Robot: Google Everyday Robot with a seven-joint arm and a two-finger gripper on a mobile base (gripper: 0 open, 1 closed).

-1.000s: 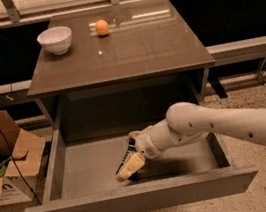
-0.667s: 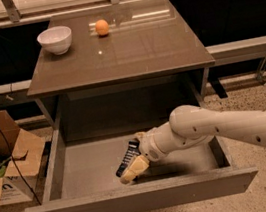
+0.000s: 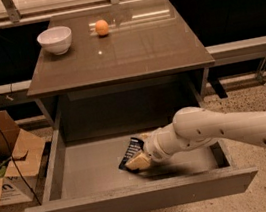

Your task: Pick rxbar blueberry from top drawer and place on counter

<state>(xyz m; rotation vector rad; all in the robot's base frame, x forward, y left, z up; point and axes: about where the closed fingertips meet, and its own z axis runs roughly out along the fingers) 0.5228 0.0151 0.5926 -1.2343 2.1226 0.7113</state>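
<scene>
Pincer gripper [image 3: 138, 161] of mine sits low inside the top drawer [image 3: 85, 167], touching the rxbar blueberry [image 3: 131, 151] at its near-right side; whether it grips, I cannot tell. I judge a thin hold could drop the bar, or catch it on the counter [image 3: 128, 48] edge above.

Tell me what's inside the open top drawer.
The rxbar blueberry lies on the grey floor of the top drawer, and the hand is at its near end. The hand and the arm cover part of the bar and the floor under them.
</scene>
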